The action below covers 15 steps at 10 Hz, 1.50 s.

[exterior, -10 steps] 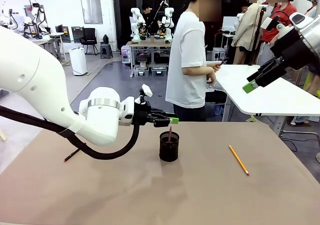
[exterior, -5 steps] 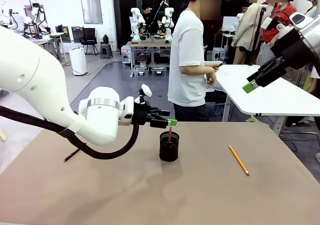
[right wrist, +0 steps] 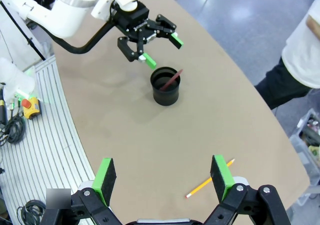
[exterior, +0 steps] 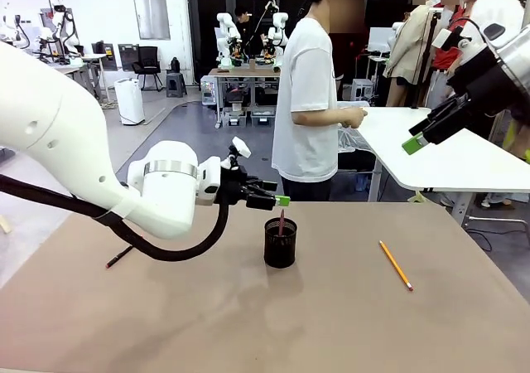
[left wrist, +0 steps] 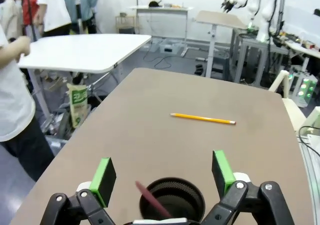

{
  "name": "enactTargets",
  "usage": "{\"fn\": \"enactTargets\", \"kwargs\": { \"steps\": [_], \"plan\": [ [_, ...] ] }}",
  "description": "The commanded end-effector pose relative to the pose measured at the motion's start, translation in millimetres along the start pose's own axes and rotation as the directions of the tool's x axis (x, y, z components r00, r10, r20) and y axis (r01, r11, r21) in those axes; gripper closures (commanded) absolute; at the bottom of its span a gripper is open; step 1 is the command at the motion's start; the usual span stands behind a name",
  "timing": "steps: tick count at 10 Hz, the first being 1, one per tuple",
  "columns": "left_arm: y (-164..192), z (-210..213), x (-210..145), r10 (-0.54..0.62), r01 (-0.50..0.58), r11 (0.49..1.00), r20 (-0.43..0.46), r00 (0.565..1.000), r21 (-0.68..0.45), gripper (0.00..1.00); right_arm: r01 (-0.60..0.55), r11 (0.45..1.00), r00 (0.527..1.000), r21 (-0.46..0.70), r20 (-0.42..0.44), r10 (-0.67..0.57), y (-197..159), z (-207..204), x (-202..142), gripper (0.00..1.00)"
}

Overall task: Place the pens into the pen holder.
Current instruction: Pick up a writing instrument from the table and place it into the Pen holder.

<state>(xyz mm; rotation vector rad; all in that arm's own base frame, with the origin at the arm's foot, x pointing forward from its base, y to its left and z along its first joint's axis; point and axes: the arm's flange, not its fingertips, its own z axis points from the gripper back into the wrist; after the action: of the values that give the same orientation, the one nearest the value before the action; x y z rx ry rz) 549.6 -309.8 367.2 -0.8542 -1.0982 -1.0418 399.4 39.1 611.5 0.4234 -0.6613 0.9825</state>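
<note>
The black mesh pen holder [exterior: 280,243] stands mid-table with the reddish-brown pen [exterior: 281,223] leaning inside it; both appear again as the holder [right wrist: 165,86] and the pen [right wrist: 172,79] in the right wrist view. My left gripper [exterior: 280,197] hovers open just above and left of the holder [left wrist: 172,200], nothing between its fingers. The yellow pencil-like pen [exterior: 395,264] lies on the table to the right, pencil [left wrist: 202,118]. The black pen with a red end [exterior: 119,257] lies at the left, partly behind my left arm. My right gripper [exterior: 418,139] hangs open high at the right.
A person in a white T-shirt [exterior: 308,99] stands beyond the far edge of the brown table [exterior: 331,323]. A white table [exterior: 439,153] stands behind at the right. Bare tabletop stretches in front of the holder.
My left gripper has drawn back slightly from over the holder. The person has shifted left a little. My right gripper has stayed where it was.
</note>
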Motion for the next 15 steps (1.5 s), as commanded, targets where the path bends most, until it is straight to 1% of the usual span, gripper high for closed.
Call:
{"fn": "enactTargets", "kwargs": {
  "steps": [1, 2, 3, 4, 5, 6, 7, 8, 9, 10, 11, 12, 13, 14, 15],
  "plan": [
    [-2.8, 29.0, 20.3, 0.014, -0.01, 0.999, -0.085, 0.996, 0.041, 0.0, -0.009, 1.0, 1.0, 0.013, 0.017, 0.008, -0.7, 0.4, 0.7, 0.0],
    [-5.2, 44.7, 26.7, 0.004, 0.002, 0.999, -0.13, 0.991, 0.044, 0.0, -0.009, 1.0, 1.0, 0.013, 0.017, 0.008, -0.7, 0.4, 0.7, 0.0],
    [-18.0, 61.9, 37.4, 0.001, 0.017, 0.996, -0.199, 0.98, 0.086, 0.0, -0.009, 1.0, 1.0, 0.013, 0.017, 0.008, -0.7, 0.4, 0.7, 0.0],
    [-21.6, 79.9, 47.4, 0.005, 0.041, 0.986, -0.27, 0.963, 0.163, 0.0, -0.009, 1.0, 1.0, 0.013, 0.017, 0.008, -0.7, 0.4, 0.7, 0.0],
    [-28.2, 100.1, 57.3, 0.024, 0.039, 0.983, -0.332, 0.943, 0.182, 0.0, -0.009, 1.0, 1.0, 0.013, 0.017, 0.008, -0.7, 0.4, 0.7, 0.0],
    [-39.3, 115.6, 63.0, 0.083, 0.008, 0.979, -0.442, 0.893, 0.202, 0.0, -0.009, 1.0, 1.0, 0.013, 0.017, 0.008, -0.7, 0.4, 0.7, 0.0],
    [-33.8, 143.3, 63.9, 0.208, -0.019, 0.946, -0.563, 0.8, 0.323, 0.0, -0.009, 1.0, 1.0, 0.013, 0.017, 0.008, -0.7, 0.4, 0.7, 0.0],
    [-36.0, 173.4, 71.6, 0.345, -0.082, 0.894, -0.56, 0.753, 0.44, 0.0, -0.009, 1.0, 1.0, 0.013, 0.017, 0.008, -0.7, 0.4, 0.7, 0.0],
    [-41.3, 188.4, 75.2, 0.385, -0.055, 0.862, -0.581, 0.717, 0.503, 0.0, -0.009, 1.0, 1.0, 0.013, 0.017, 0.008, -0.7, 0.4, 0.7, 0.0],
    [-35.2, 204.9, 76.6, 0.385, 0.019, 0.833, -0.605, 0.697, 0.552, 0.0, -0.009, 1.0, 1.0, 0.013, 0.017, 0.008, -0.7, 0.4, 0.7, 0.0],
    [-41.2, 219.1, 79.0, 0.453, 0.067, 0.781, -0.638, 0.623, 0.62, 0.0, -0.009, 1.0, 1.0, 0.013, 0.017, 0.008, -0.7, 0.4, 0.7, 0.0],
    [-41.1, 227.4, 75.7, 0.554, 0.063, 0.697, -0.592, 0.586, 0.715, 0.0, -0.009, 1.0, 1.0, 0.013, 0.017, 0.008, -0.7, 0.4, 0.7, 0.0],
    [-34.4, 232.6, 71.4, 0.615, 0.039, 0.636, -0.536, 0.578, 0.771, 0.0, -0.009, 1.0, 1.0, 0.013, 0.017, 0.008, -0.7, 0.4, 0.7, 0.0],
    [-34.1, 229.6, 65.3, 0.663, 0.015, 0.599, -0.506, 0.551, 0.801, 0.0, -0.009, 1.0, 1.0, 0.013, 0.017, 0.008, -0.7, 0.4, 0.7, 0.0],
    [-27.1, 229.8, 58.2, 0.664, 0.034, 0.609, -0.532, 0.525, 0.793, 0.0, -0.009, 1.0, 1.0, 0.013, 0.017, 0.008, -0.7, 0.4, 0.7, 0.0]
  ]
}}
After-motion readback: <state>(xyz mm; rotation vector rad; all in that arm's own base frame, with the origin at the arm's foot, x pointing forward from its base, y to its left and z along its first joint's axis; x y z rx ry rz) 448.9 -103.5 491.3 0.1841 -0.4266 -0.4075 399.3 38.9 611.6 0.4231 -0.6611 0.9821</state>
